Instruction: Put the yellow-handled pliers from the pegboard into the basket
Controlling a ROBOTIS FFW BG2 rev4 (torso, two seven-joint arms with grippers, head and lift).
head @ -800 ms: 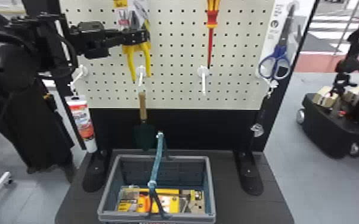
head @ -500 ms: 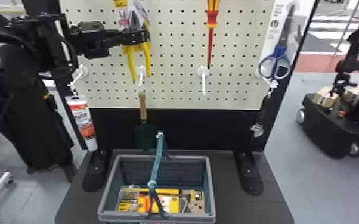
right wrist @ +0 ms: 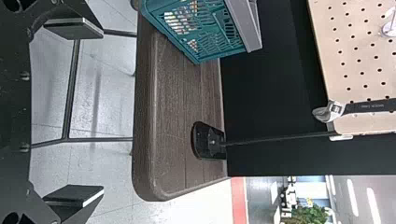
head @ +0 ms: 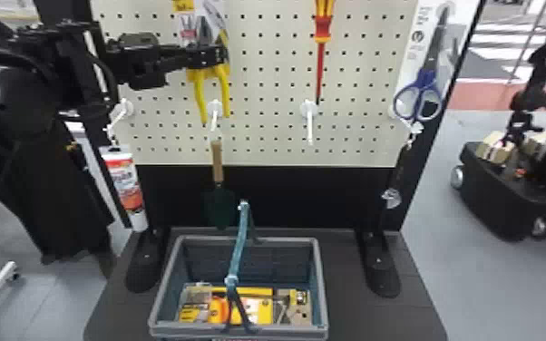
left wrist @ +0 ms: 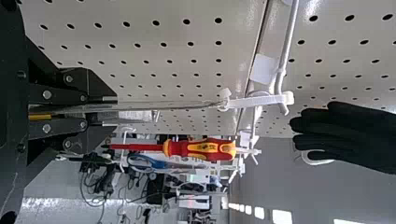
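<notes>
Grey floor (head: 503, 290) is seen around a dark stand, on whose front a pale pegboard (head: 267, 131) is mounted. Against the board the yellow-handled pliers (head: 198, 93) are held upright, handles downward, by the left gripper (head: 215, 54), which has been clenched across them and their backing card; both are seen edge-on in the left wrist view, where the card's white tab (left wrist: 257, 101) is seen at a white hook. Directly beneath the gripper, past the handles, a trowel (head: 220, 204) with a wooden grip is hung. Below the gripper and to its left, a white and orange tube (head: 124, 181) is suspended from another hook.

To the gripper's right, a red and yellow screwdriver (head: 323, 27) is hung with its shaft down; farther right, blue-handled scissors (head: 424, 77) are held on a white card. An adjustable wrench (head: 392, 197) is hung below the scissors, well apart from the gripper.

Well below the gripper, the basket (head: 285, 240) is set on the stand's dark base (head: 349, 290), its teal handle (head: 240, 245) raised over yellow and orange packages (head: 258, 310). The right gripper (right wrist: 102, 112) has been left released, its two fingers spread wide with nothing between them; from there the basket's teal side is seen farther off, as is the wrench.
</notes>
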